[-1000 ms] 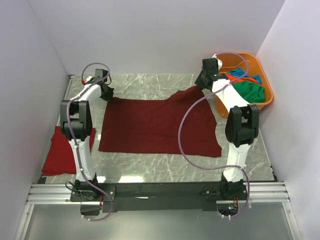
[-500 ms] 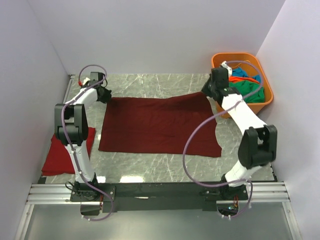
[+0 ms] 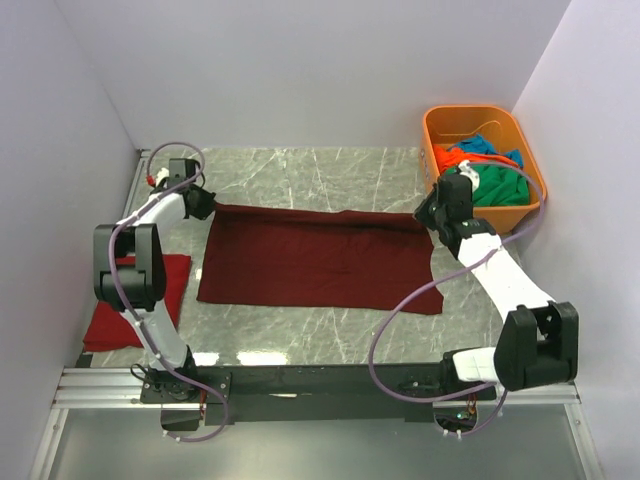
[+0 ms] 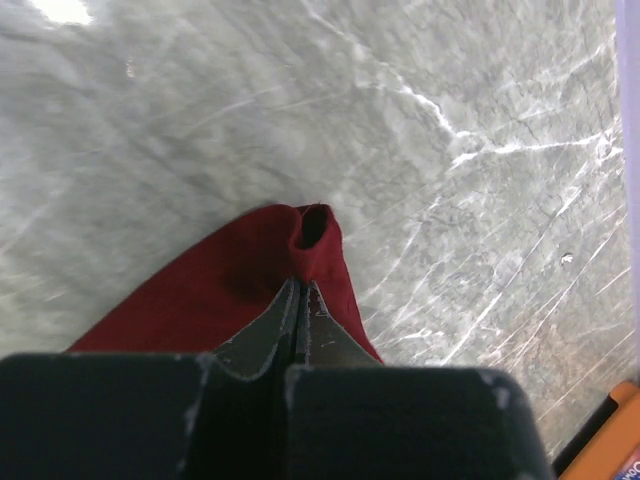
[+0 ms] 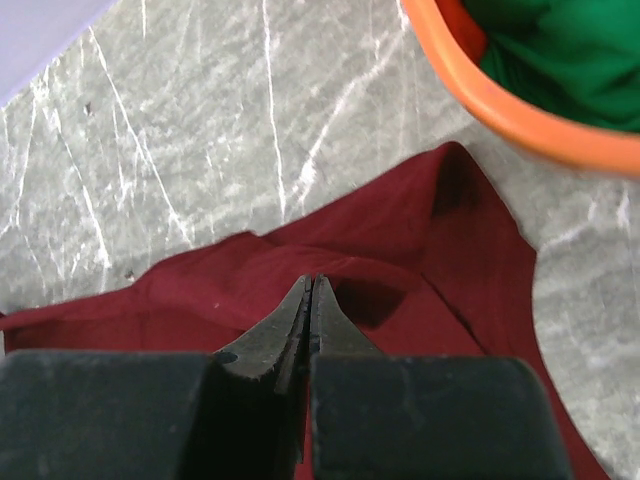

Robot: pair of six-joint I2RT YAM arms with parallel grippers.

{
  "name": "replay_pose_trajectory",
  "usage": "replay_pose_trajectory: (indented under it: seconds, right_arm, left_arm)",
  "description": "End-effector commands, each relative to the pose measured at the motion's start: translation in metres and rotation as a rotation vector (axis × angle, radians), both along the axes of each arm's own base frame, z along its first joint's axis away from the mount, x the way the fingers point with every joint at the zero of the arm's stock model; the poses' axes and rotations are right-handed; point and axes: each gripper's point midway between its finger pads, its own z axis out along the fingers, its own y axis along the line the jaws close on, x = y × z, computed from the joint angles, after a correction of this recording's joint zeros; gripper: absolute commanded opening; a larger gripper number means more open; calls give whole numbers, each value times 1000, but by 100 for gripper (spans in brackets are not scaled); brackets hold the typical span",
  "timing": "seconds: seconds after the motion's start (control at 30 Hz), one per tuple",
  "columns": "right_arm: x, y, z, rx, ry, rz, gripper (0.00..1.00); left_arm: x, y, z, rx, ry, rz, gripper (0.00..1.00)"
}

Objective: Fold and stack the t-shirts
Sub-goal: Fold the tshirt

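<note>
A dark maroon t-shirt [image 3: 315, 258] lies spread on the marble table. My left gripper [image 3: 203, 204] is shut on its far left corner, seen in the left wrist view [image 4: 302, 287] with a cloth tuft [image 4: 315, 235] poking past the tips. My right gripper [image 3: 431, 216] is shut on the far right corner; the right wrist view [image 5: 309, 282] shows the maroon cloth [image 5: 400, 270] bunched under the tips. A folded bright red t-shirt [image 3: 130, 300] lies at the left edge. Green [image 3: 497, 184], orange and blue shirts sit in the tub.
A rigid orange plastic tub [image 3: 530, 150] stands at the far right corner, its rim close to my right gripper [image 5: 520, 125]. White walls close in the table on the left, back and right. The arm bases sit on the rail at the near edge.
Both grippers have pulled the shirt's far edge toward the near side and outward. The far edge now lies straight and lower, and the raised right corner is still held up.
</note>
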Motion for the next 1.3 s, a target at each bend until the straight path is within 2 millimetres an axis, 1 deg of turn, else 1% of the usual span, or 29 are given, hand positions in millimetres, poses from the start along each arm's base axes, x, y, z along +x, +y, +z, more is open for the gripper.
replay_pose_trajectory:
  seconds: [0.0,0.07,0.33,0.57,0.6,0.67,0.73,0.77,0.8,0.87,1.07,1.27]
  right_arm:
    - [0,-6,19,16,-90,-24,0]
    - [-5,-6,12,18,-78,-21,0]
    - [-21,-6,-4,23,-51,-14,0]
    - [-31,-5,-10,31,-41,-5,0]
    - [-33,-4,-12,31,-35,-2,0]
    - [-36,-5,-15,31,-28,-3,0]
    - [-39,-5,-18,29,-21,-2,0]
    - [-40,-5,-19,30,-17,1,0]
    - [-41,-6,-21,31,-13,-2,0]
    - [-44,-5,-24,31,-7,-1,0]
    - [-50,-6,-25,33,-13,0,0]
    - [-58,-6,-27,34,-14,1,0]
  left_arm:
    - [-2,7,26,5,-84,3,1]
    - [-5,8,29,1,-96,7,1]
    - [-25,6,18,-31,-81,18,1]
    - [-43,5,12,-44,-65,27,1]
    - [-45,4,15,-49,-73,31,1]
    - [-51,4,11,-53,-66,35,1]
    - [-56,3,14,-59,-73,40,1]
    - [-60,3,10,-61,-63,41,1]
    - [-62,3,11,-64,-66,43,1]
    - [-67,2,7,-66,-58,43,1]
    - [-83,3,-3,-69,-27,58,1]
    - [-90,4,0,-64,-32,67,1]
